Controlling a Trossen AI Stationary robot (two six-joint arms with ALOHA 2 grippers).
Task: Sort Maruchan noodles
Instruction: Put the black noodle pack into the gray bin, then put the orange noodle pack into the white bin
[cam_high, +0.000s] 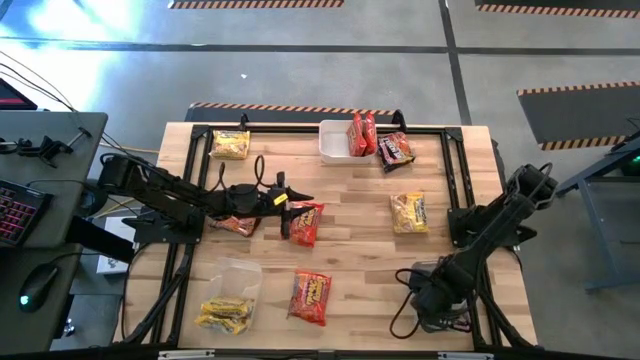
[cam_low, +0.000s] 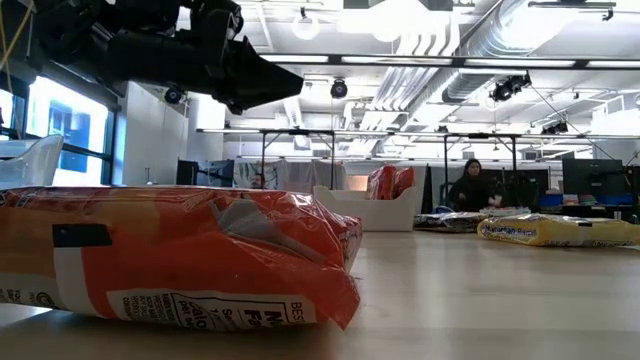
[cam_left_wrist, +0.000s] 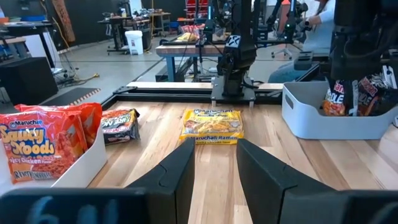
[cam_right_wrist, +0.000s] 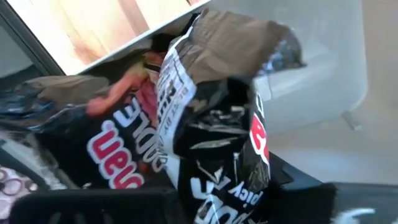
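Sorting is judged partly done — a dark packet (cam_right_wrist: 211, 143) is clamped by the right gripper (cam_high: 432, 300) over its tub (cam_right_wrist: 323, 56), the left gripper (cam_left_wrist: 214, 171) is held apart and empty, loose packets ahead.

Two matte black jointed arms are showing at left and right of the frame, black cables looping beside them, the left claw (cam_left_wrist: 214, 171) tapering into two broad dark fingers.

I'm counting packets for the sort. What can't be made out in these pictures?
- High view: the right arm hides most of the tub below it.
- Low view: a red packet up close blocks much of the table.
- Right wrist view: dark packets fill the frame; their count is unclear.
- Left wrist view: the edge cuts off that tub.
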